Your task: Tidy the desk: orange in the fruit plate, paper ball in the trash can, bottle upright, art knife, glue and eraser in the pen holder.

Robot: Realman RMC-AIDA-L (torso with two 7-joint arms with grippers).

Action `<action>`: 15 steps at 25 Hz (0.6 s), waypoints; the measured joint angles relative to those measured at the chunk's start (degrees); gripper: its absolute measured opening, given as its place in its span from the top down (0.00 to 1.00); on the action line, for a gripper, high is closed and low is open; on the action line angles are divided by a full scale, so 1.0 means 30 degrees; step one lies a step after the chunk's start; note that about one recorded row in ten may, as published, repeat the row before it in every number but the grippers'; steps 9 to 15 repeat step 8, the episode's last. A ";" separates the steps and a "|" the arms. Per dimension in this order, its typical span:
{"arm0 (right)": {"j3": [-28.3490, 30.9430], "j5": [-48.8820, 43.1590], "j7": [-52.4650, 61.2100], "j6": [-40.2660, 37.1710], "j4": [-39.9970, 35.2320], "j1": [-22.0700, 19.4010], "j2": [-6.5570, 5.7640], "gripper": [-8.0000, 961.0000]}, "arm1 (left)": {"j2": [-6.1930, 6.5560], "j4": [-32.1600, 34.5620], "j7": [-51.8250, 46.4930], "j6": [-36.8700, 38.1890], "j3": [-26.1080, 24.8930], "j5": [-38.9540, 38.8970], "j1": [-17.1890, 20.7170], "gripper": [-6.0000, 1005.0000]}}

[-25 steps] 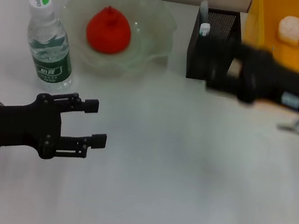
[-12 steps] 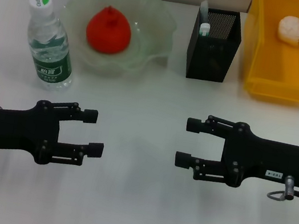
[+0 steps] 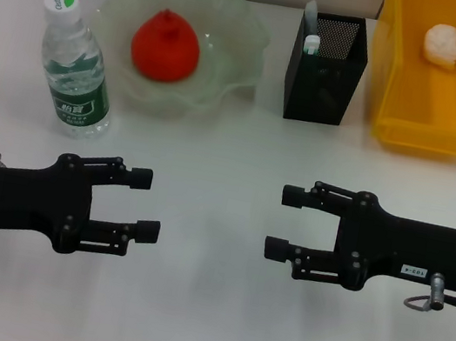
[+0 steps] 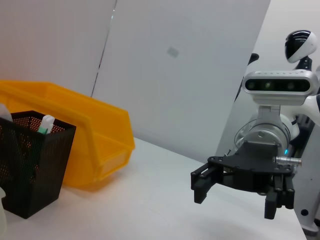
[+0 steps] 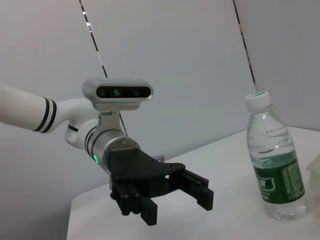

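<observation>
The orange [image 3: 166,45] lies in the glass fruit plate [image 3: 235,30]. The bottle [image 3: 74,64] [image 5: 275,165] stands upright to the plate's left. A paper ball [image 3: 445,43] rests in the yellow trash can [image 3: 436,119] [image 4: 100,145]. The black mesh pen holder [image 3: 325,73] [image 4: 30,170] holds a white-capped glue [image 3: 311,42] [image 4: 46,122] and the art knife [image 3: 310,13]; the eraser is hidden. My left gripper [image 3: 144,203] [image 5: 177,205] hovers open and empty at the front left. My right gripper [image 3: 282,222] [image 4: 234,197] faces it, open and empty, at the front right.
The white table [image 3: 204,308] runs to a wall behind the plate, pen holder and trash can. The two grippers point at each other across a gap in the table's middle.
My right arm has drawn back from the pen holder to the front right of the table and settled there, open. The left gripper has hardly moved.
</observation>
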 joint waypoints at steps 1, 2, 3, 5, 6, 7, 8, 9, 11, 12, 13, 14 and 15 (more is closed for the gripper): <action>0.0002 -0.0002 -0.0002 0.0000 -0.0006 0.0000 0.0001 0.16 | 0.0005 0.0000 0.0002 0.0012 0.0001 0.0000 -0.0009 0.22; 0.0004 -0.0005 -0.0005 0.0000 -0.0014 -0.0002 0.0001 0.16 | 0.0007 0.0000 0.0002 0.0019 0.0002 0.0003 -0.0021 0.22; 0.0008 -0.0010 -0.0010 -0.0001 -0.0030 -0.0004 0.0002 0.16 | 0.0009 0.0000 0.0003 0.0024 0.0000 0.0014 -0.0038 0.22; 0.0011 -0.0011 -0.0010 0.0000 -0.0032 -0.0004 0.0001 0.16 | 0.0013 0.0000 0.0006 0.0025 -0.0026 0.0037 -0.0069 0.22; 0.0015 -0.0012 -0.0015 0.0006 -0.0035 -0.0004 0.0002 0.16 | 0.0015 0.0000 0.0007 0.0026 -0.0032 0.0037 -0.0084 0.22; 0.0018 -0.0012 -0.0016 0.0020 -0.0038 -0.0004 0.0001 0.16 | 0.0016 0.0013 0.0009 0.0027 -0.0037 0.0037 -0.0098 0.22; 0.0020 -0.0012 -0.0018 0.0065 -0.0048 -0.0004 0.0001 0.16 | 0.0016 0.0013 0.0009 0.0027 -0.0037 0.0037 -0.0098 0.22; 0.0020 -0.0012 -0.0018 0.0065 -0.0048 -0.0004 0.0001 0.16 | 0.0016 0.0013 0.0009 0.0027 -0.0037 0.0037 -0.0098 0.22; 0.0020 -0.0012 -0.0018 0.0065 -0.0048 -0.0004 0.0001 0.16 | 0.0016 0.0013 0.0009 0.0027 -0.0037 0.0037 -0.0098 0.22; 0.0020 -0.0012 -0.0018 0.0065 -0.0048 -0.0004 0.0001 0.16 | 0.0016 0.0013 0.0009 0.0027 -0.0037 0.0037 -0.0098 0.22; 0.0020 -0.0012 -0.0018 0.0065 -0.0048 -0.0004 0.0001 0.16 | 0.0016 0.0013 0.0009 0.0027 -0.0037 0.0037 -0.0098 0.22; 0.0020 -0.0012 -0.0018 0.0065 -0.0048 -0.0004 0.0001 0.16 | 0.0016 0.0013 0.0009 0.0027 -0.0037 0.0037 -0.0098 0.22; 0.0020 -0.0012 -0.0018 0.0065 -0.0048 -0.0004 0.0001 0.16 | 0.0016 0.0013 0.0009 0.0027 -0.0037 0.0037 -0.0098 0.22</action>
